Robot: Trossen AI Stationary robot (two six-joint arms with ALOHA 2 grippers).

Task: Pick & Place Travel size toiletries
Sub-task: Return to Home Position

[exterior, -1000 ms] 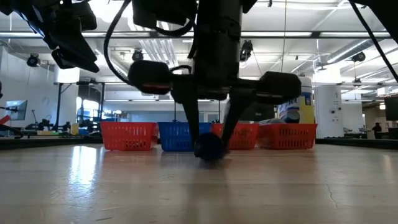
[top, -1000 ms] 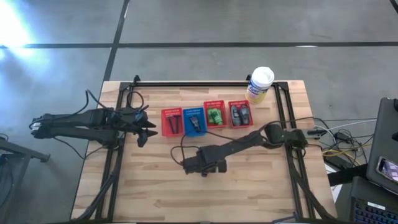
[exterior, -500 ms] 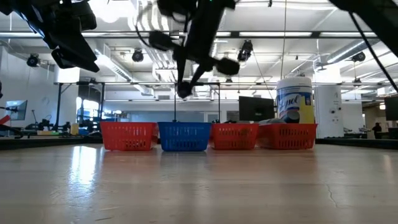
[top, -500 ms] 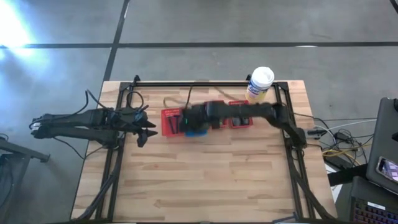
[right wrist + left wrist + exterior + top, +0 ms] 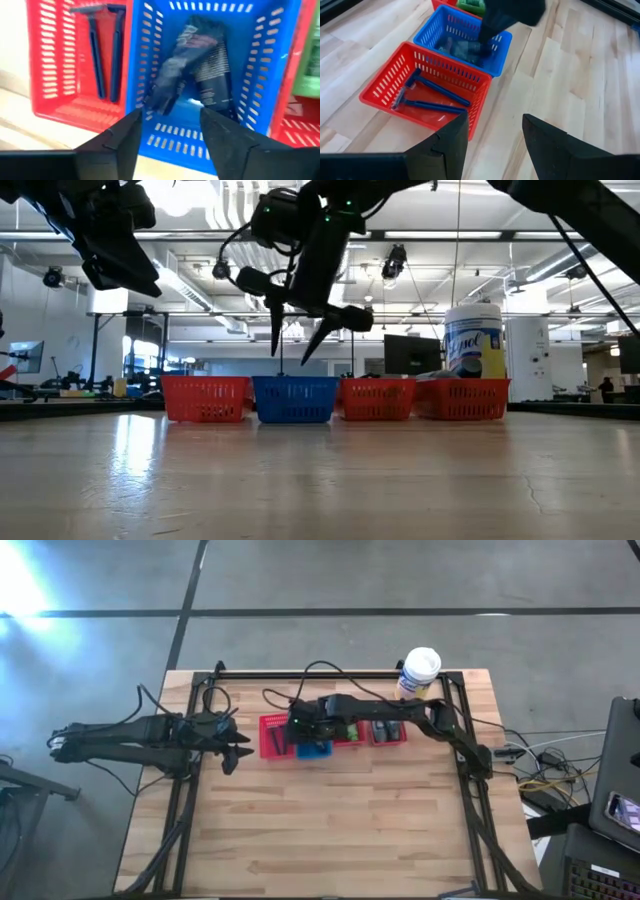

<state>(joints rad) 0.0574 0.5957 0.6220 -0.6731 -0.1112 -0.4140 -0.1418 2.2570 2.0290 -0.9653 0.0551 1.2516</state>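
Four small plastic mesh baskets stand in a row on the far half of the pale wooden tabletop [image 5: 300, 830], three red and one blue. The left-end red mesh basket [image 5: 385, 87] holds two thin blue razors [image 5: 432, 97], lying side by side with their heads at the same end. Just beside it, the blue mesh basket [image 5: 250, 75] holds dark flat tubes [image 5: 205, 65], piled at angles across its floor. The next red mesh basket [image 5: 378, 398] holds bright green bottles [image 5: 472, 6]. The right-end red mesh basket [image 5: 465, 398] lies partly under the right arm in the high view, and its contents are hard to make out. A large yellow canister with a white lid [image 5: 418, 673] stands near the tabletop's far edge, just behind that last basket.

The right gripper [image 5: 298, 345] hangs in the air directly above the blue mesh basket, pointing down into it. Its jaws are apart and hold nothing, and their tips are clear of the basket's rim. The right arm reaches in over the two red baskets on its own side of the row.

The left gripper [image 5: 236, 750] hovers above bare wood near the left-end red mesh basket, raised well off the tabletop and aimed toward the row. Its jaws are also apart and empty.
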